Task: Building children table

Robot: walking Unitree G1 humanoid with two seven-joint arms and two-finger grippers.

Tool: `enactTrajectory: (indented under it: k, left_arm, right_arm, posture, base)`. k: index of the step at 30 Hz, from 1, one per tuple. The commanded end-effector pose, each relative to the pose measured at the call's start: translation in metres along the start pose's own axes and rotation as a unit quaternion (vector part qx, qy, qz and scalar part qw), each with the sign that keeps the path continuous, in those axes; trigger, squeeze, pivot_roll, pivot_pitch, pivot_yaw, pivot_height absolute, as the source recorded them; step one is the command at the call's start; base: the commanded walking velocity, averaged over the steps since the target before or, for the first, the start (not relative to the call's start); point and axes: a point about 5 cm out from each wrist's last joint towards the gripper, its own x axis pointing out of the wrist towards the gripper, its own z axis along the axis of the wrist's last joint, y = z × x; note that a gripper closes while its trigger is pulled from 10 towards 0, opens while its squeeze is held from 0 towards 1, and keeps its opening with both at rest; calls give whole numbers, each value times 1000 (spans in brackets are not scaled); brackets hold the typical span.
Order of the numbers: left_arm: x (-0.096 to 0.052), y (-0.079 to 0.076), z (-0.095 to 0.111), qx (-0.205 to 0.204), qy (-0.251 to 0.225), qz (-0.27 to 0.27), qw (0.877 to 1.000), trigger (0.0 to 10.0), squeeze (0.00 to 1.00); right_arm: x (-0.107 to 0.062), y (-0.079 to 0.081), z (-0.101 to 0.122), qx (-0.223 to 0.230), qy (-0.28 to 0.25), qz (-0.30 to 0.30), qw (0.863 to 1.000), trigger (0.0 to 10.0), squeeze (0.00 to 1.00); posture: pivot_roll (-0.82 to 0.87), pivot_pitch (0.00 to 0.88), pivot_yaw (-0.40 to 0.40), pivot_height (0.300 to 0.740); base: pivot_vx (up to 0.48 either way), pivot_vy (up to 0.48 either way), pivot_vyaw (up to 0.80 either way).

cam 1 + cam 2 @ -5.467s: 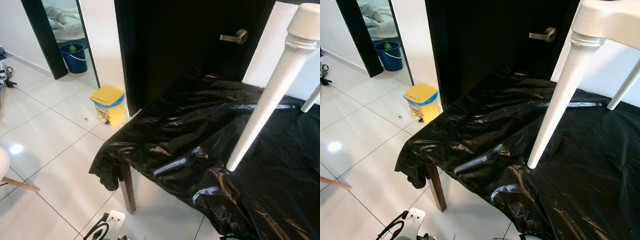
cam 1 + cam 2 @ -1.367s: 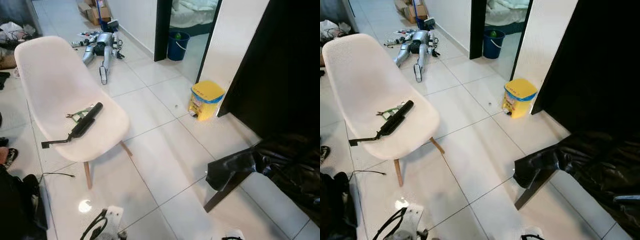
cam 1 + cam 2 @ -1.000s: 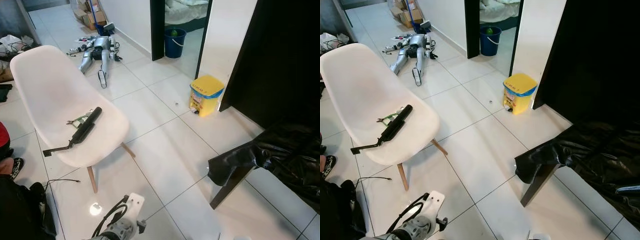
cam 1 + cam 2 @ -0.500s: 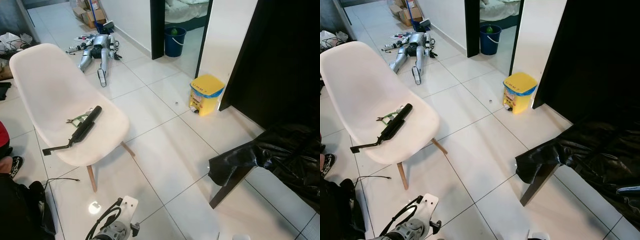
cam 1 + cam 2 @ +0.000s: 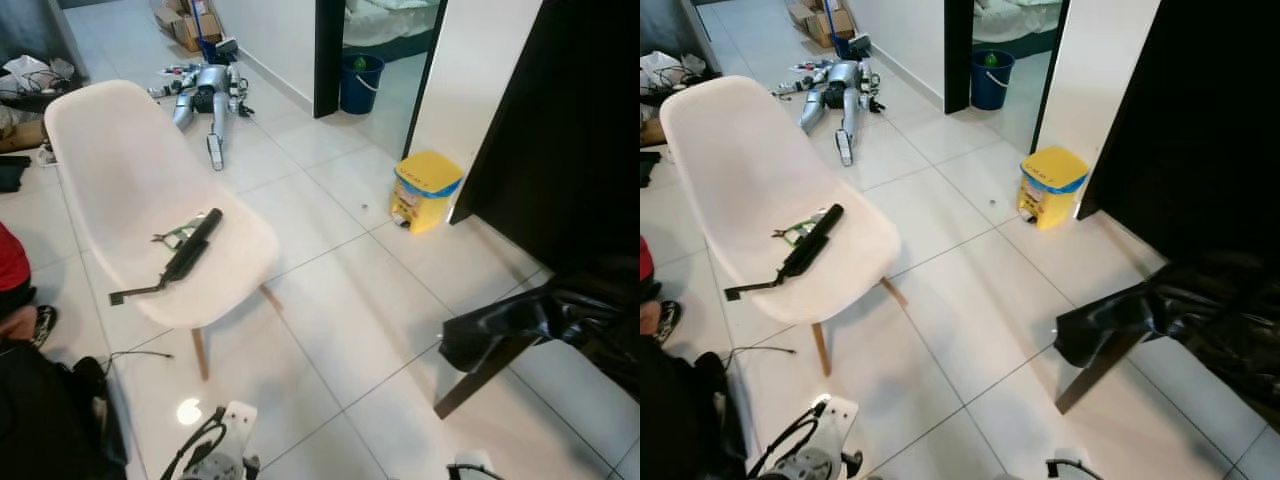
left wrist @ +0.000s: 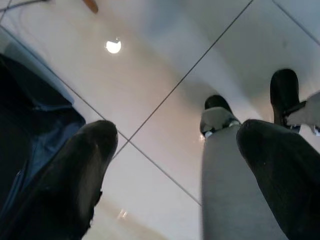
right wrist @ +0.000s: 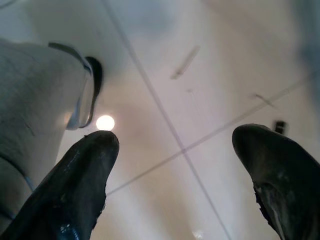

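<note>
A white shell chair (image 5: 150,200) on wooden legs stands on the tiled floor to my left. On its seat lies a long black tool (image 5: 185,258) beside a small green item. The corner of a table draped in black plastic (image 5: 560,320) reaches in from the right. My left gripper (image 6: 170,145) hangs low over the floor tiles, open with nothing between its fingers. My right gripper (image 7: 175,145) is also open and empty above the tiles. The left arm's wrist (image 5: 215,455) shows at the bottom edge of the head view.
A yellow bin (image 5: 427,190) stands by the black door, with a blue bucket (image 5: 360,82) in the doorway beyond. A silver humanoid robot lies on the far floor. A person's red sleeve (image 5: 12,270) and a dark bag (image 5: 50,410) are at the left.
The camera has swung left from the black-covered table with its white table legs to the chair. In the last second the picture shifted slightly right and my left arm stayed at about the same height.
</note>
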Motion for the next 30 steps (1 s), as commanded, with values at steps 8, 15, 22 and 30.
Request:
enactTrajectory:
  k: [8, 15, 22, 30]
  left_arm:
    - [-1, 0, -9, 20, 13, -5, 1000, 10000, 0]
    - [-1, 0, -10, 24, 14, -7, 1000, 10000, 0]
    - [-1, 1, -10, 28, 15, -7, 999, 10000, 0]
    - [-1, 2, -10, 35, 13, -13, 999, 10000, 0]
  right_arm:
    - [-1, 5, -6, -1, 10, 12, 1000, 10000, 0]
    - [-2, 4, -8, -1, 14, 10, 1000, 10000, 0]
    - [-2, 4, -8, 1, 16, 14, 1000, 10000, 0]
    - [-1, 6, -5, 8, 14, 12, 1000, 10000, 0]
  posture:
    - [17, 0, 9, 740]
    - [19, 0, 3, 740]
    - [23, 0, -1, 740]
    - [-2, 0, 13, 740]
  base:
    - [0, 0, 0]
    - [0, 0, 0]
    - [0, 0, 0]
    - [0, 0, 0]
